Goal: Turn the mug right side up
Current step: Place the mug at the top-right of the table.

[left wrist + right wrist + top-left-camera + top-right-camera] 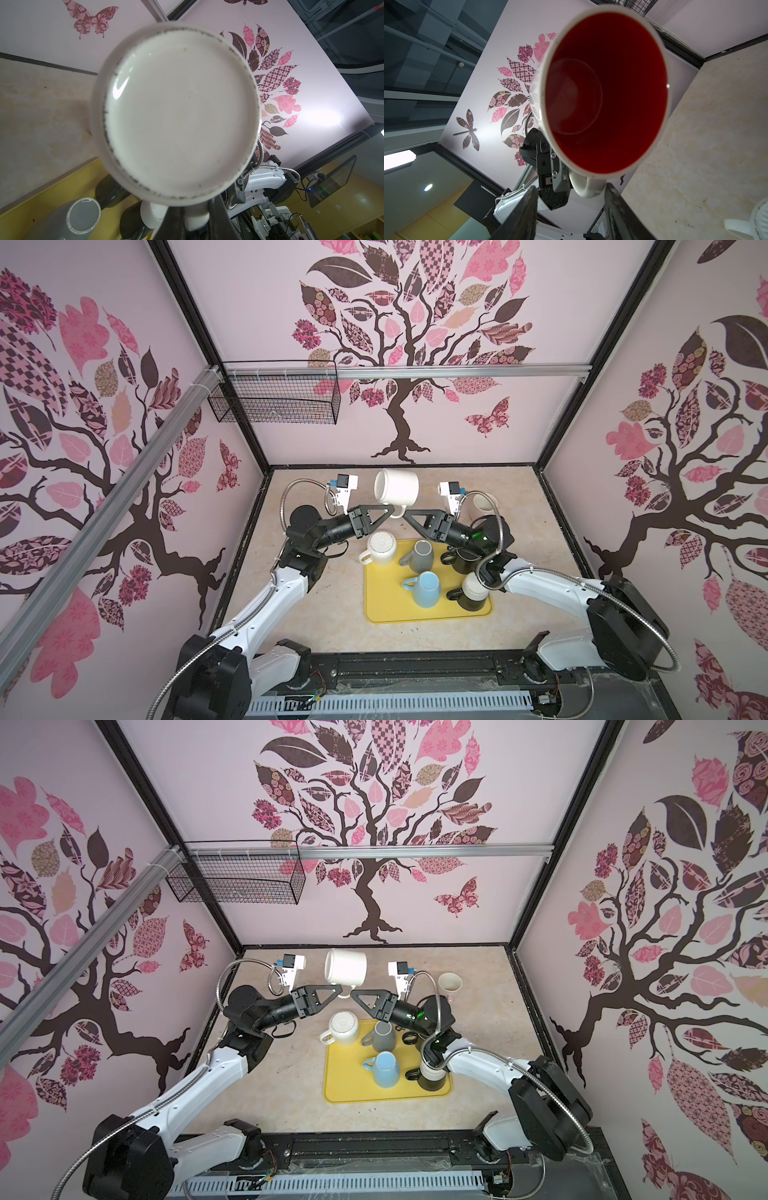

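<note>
We judge it half done: the white mug (396, 487) hangs sideways beyond the yellow tray (386, 610), our left hand (390, 511) clamped on its handle (398, 513), our right hand (409, 515) open beside it.

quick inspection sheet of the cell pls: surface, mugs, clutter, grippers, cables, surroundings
surface: beige table, yellow tray on it
job's things: white mug in the air, on its side, handle down
clutter: grey mug, blue mug and black mugs upside down on tray; ribbed mug upside down at its corner; cup upright on table
grippers: left gripper shut on the handle; right gripper open, fingers either side of it
cables: metal conduit loops off each arm
surroundings: wire basket on back rail
</note>
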You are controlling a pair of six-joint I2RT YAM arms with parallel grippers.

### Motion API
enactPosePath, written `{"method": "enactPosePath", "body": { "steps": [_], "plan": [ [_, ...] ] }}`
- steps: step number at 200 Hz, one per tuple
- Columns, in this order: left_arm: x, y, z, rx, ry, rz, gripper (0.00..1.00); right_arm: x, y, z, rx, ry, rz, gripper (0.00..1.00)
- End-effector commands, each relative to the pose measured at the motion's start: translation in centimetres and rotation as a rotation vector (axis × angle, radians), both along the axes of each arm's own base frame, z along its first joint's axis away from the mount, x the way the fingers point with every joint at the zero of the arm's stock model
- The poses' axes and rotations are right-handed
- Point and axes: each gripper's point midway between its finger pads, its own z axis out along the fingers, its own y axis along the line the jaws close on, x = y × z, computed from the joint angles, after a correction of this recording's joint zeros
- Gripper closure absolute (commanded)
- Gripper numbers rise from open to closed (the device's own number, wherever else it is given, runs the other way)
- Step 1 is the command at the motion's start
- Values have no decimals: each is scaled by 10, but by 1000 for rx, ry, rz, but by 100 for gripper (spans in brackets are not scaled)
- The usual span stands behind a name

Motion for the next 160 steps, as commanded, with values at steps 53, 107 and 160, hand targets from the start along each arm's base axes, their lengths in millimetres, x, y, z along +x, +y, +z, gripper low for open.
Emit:
{"method": "enactPosePath", "body": {
  "steps": [53,107,160],
  "plan": [
    [-13,4,27,-61,-133,-23,100,0,2,28,89,-39,38,51],
    [-15,2,26,-67,-126,-44,100,1,3,34,105,-43,44,54],
    [-16,1,28,-68,-130,-60,100,2,5,37,118,-41,59,56]
  ]
}}
